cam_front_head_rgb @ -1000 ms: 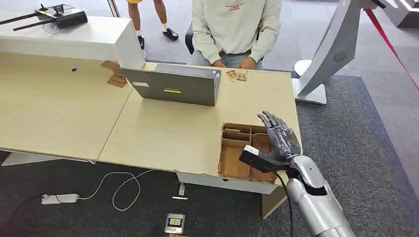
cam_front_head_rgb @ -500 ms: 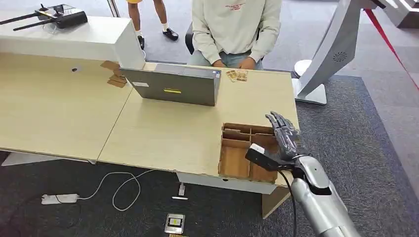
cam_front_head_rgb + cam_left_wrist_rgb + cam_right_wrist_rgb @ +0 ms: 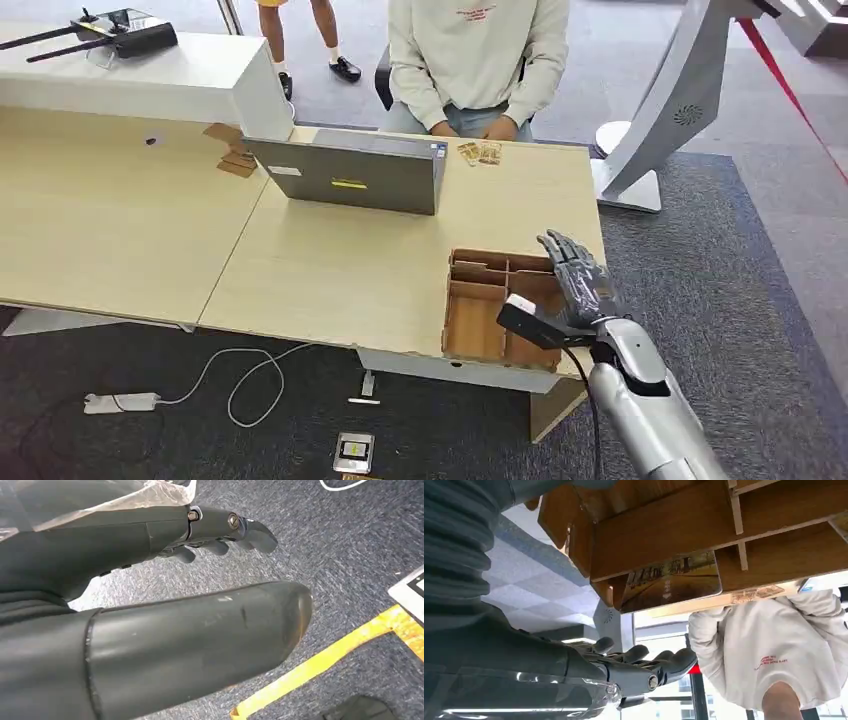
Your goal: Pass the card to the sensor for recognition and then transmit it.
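My right hand [image 3: 577, 285] hovers over the right side of a brown cardboard tray [image 3: 470, 325] at the table's front right corner. Its fingers are stretched out and apart and it holds nothing. In the right wrist view the right hand [image 3: 624, 667] is held flat beside the tray's partitions [image 3: 704, 525], and a card with a landscape picture [image 3: 669, 582] lies in one compartment. My left hand [image 3: 150, 580] hangs over the carpet with loosely spread fingers and nothing in it.
A grey laptop [image 3: 350, 178] stands mid-table with its back to me. Behind it sits a person in a white sweatshirt [image 3: 470, 60], with a few small cards [image 3: 479, 152] by their hands. A white device [image 3: 353, 452] and a cable [image 3: 240, 380] lie on the floor.
My right hand has drifted slightly right and back toward me over the tray, then stayed nearly still for the last half second.
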